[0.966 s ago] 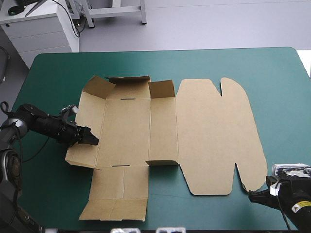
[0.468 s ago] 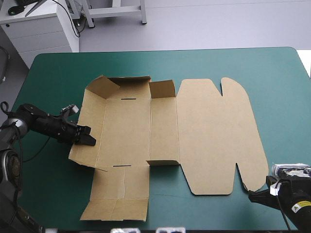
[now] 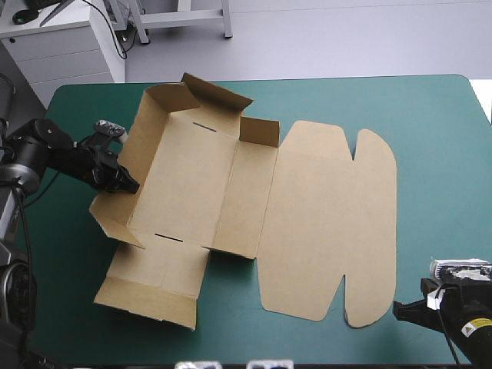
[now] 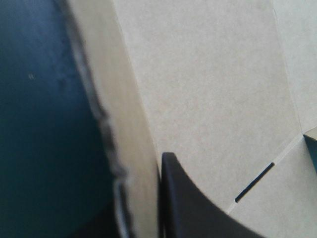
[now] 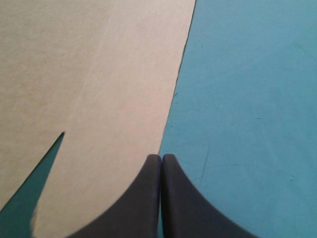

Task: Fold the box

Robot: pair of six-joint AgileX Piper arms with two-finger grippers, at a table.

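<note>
1 wall of the box (image 3: 307,215) stands pinched in the left end effector (image 3: 129,185).

This looks like a robotics lab, not a home or a shop. A table (image 3: 430,115) under a plain teal-green cover fills most of the high view. A robot arm reaches in from each side, the left arm (image 3: 46,146) and the right arm (image 3: 465,323), and a cut brown box (image 3: 323,215) lies on the cover as the work piece. Beyond the far edge, a bare pale grey floor (image 3: 346,38) runs across the top of the frame. At upper left stands a white cabinet (image 3: 69,50) with black cables (image 3: 44,9) lying on it, and next to it are the grey metal legs (image 3: 184,15) of a stand.
</note>
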